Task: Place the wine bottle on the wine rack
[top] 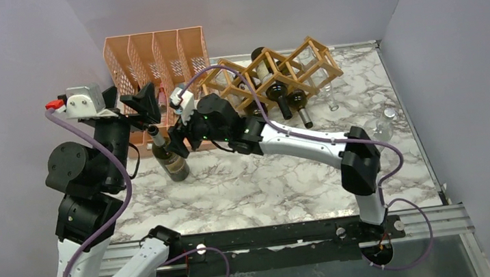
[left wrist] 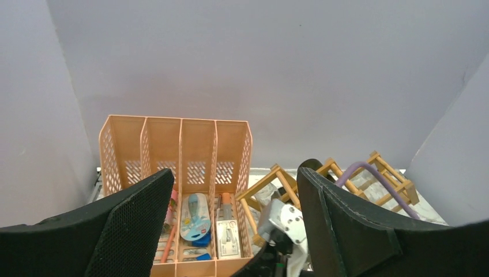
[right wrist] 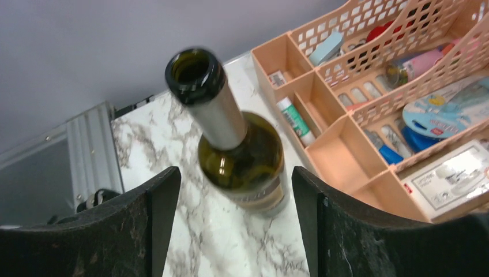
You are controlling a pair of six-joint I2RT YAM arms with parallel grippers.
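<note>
A dark green wine bottle (top: pixel 170 160) stands upright and uncorked on the marble table, in front of the orange organiser. In the right wrist view the bottle (right wrist: pixel 242 156) sits just ahead of my open right gripper (right wrist: pixel 236 184), between the lines of its two fingers, not touched. From above, the right gripper (top: pixel 177 144) is beside the bottle's neck on its right. My left gripper (top: pixel 145 102) is open and empty, raised above and behind the bottle. The wooden wine rack (top: pixel 277 73) stands at the back and holds several bottles; it also shows in the left wrist view (left wrist: pixel 352 176).
An orange perforated file organiser (top: pixel 155 58) with stationery stands at the back left, close behind the bottle; it also shows in the left wrist view (left wrist: pixel 179 167). Clear glasses (top: pixel 331 98) stand right of the rack. Grey walls close the table on three sides.
</note>
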